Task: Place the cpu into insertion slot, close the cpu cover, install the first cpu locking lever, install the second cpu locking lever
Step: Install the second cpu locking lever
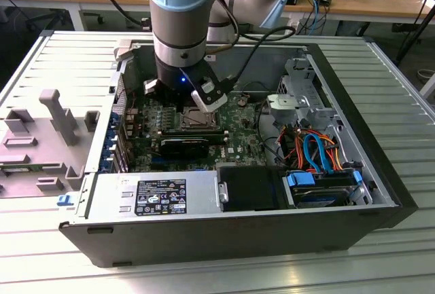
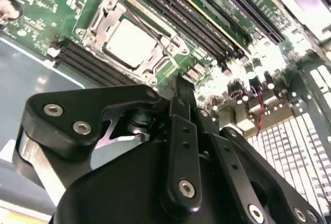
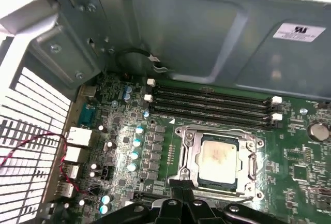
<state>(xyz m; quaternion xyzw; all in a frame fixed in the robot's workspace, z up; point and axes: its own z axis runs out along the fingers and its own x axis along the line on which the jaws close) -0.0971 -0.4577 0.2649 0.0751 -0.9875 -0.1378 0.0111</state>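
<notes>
The cpu (image 3: pixel 220 158) (image 2: pixel 132 42), a dull silver square, lies flat in the insertion slot (image 1: pixel 194 119) on the green motherboard. The cpu cover (image 3: pixel 188 151) (image 2: pixel 103 25) is down over it, framing the chip's top through its window. A thin lever rod (image 2: pixel 147 22) runs along one side of the cover. My gripper (image 3: pixel 181 189) (image 2: pixel 178 85) is shut with nothing in it, and its tip stands at the socket's rim by one corner. Whether it touches the rim I cannot tell. In the exterior view the arm (image 1: pixel 180 36) stands upright over the socket.
Long black memory slots (image 3: pixel 212 102) run beside the socket. A black block (image 1: pixel 183 146), a power supply (image 1: pixel 156 195) and orange and blue cables (image 1: pixel 312 148) fill the case toward the front. Case walls (image 3: pixel 207 38) enclose the board. A grey fixture (image 1: pixel 47 138) lies at the exterior view's left.
</notes>
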